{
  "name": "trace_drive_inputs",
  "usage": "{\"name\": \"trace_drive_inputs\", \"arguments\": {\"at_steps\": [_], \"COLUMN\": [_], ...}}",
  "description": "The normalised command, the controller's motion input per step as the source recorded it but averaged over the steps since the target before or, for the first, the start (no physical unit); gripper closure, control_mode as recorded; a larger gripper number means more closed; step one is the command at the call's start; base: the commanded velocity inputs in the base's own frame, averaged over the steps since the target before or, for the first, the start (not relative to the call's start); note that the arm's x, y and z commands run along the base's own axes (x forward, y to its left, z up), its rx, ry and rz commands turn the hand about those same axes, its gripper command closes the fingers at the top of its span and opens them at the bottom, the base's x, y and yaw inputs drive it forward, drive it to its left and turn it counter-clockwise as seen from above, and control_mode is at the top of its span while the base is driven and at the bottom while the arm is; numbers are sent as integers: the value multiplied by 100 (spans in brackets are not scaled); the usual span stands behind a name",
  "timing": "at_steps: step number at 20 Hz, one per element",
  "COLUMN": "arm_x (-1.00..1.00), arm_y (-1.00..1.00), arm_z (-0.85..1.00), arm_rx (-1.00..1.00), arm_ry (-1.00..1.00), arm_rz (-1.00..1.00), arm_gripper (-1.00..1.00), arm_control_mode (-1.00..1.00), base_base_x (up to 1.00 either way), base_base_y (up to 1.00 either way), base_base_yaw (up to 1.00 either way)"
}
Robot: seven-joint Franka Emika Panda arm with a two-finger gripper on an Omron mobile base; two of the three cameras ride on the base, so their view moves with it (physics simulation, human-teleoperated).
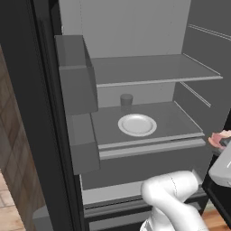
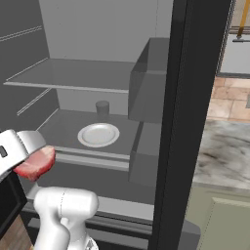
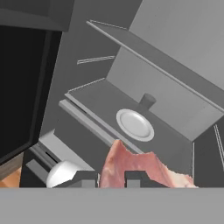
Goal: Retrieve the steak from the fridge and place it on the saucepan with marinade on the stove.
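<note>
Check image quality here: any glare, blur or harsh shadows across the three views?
Left base view: flat, even rendered light, no glare on the white plate. Right base view: sharp, though the fridge door edge is near-featureless black. Hand view: the steak looms large and slightly soft-edged up close; shelves stay crisp.

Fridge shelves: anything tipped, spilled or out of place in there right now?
Nothing stands out. The white plate lies flat and bare on the middle shelf, a small grey cup upright behind it. The steak is out, in the gripper.
</note>
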Motion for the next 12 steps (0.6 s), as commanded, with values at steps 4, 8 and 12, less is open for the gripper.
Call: {"name": "trace_drive_inputs", "arguments": {"at_steps": [4, 8, 12], "arm_x": [0, 0, 0], "arm_y": [0, 0, 0], "arm_z": [0, 0, 0], "arm_rx": [0, 0, 0], "arm_ry": [0, 0, 0], "arm_rz": [0, 0, 0], "arm_gripper": [100, 100, 100], "arm_control_mode": [100, 100, 100], "base_base_x": [-19, -51, -60], "base_base_y": [0, 0, 0], "base_base_yaw": [0, 0, 0]}}
